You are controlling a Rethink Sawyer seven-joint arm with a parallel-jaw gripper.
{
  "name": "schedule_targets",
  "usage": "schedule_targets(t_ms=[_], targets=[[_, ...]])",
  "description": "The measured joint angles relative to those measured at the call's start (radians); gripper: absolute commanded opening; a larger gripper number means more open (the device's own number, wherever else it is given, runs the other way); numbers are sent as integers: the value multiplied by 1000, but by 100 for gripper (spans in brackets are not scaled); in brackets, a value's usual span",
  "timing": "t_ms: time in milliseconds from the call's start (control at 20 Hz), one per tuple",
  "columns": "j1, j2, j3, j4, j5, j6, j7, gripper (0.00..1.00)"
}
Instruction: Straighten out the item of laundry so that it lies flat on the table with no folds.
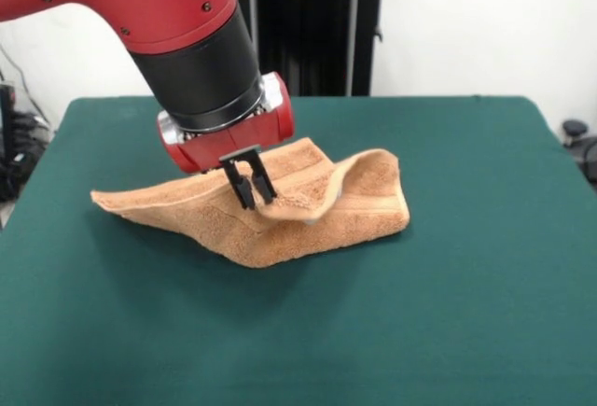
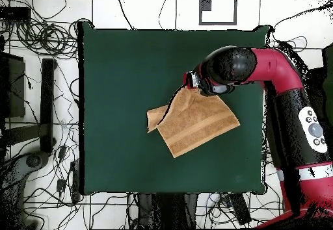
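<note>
As my red and black arm [image 1: 159,14] reached down over the table [image 1: 448,313], my gripper [image 1: 251,185] stood at the towel [image 1: 280,215], its two black fingers [image 1: 242,187] angled down and drawn close together on a raised edge of the cloth, which was pinched between them. In the front view the towel lay near the middle of the dark green surface, not flat: one corner tapered out low toward the picture's left, a ridge of cloth rose where I gripped it, and the right-hand portion curled up and over into a standing fold, with a woven border band [image 1: 364,203] visible along that side. The lower layer of terry cloth rested on the felt beneath the lifted part. In the overhead view the towel [image 2: 195,125] appeared as a tilted, roughly four-sided orange-tan patch slightly right of the table's [image 2: 117,78] centre, with a small doubled flap at its left corner and its upper corner hidden under my wrist [image 2: 209,81]. My arm entered that view from the lower right and bent across the table's right edge. Cables [image 2: 39,32] lay on the white floor around the table, and the black pedestal frame [image 1: 317,23] stood behind it in the front view.
</note>
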Motion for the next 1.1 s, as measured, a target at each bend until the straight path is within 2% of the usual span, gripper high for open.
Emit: schedule_targets(t_ms=[1100], targets=[[0, 11, 0, -19, 0, 0, 0, 0]])
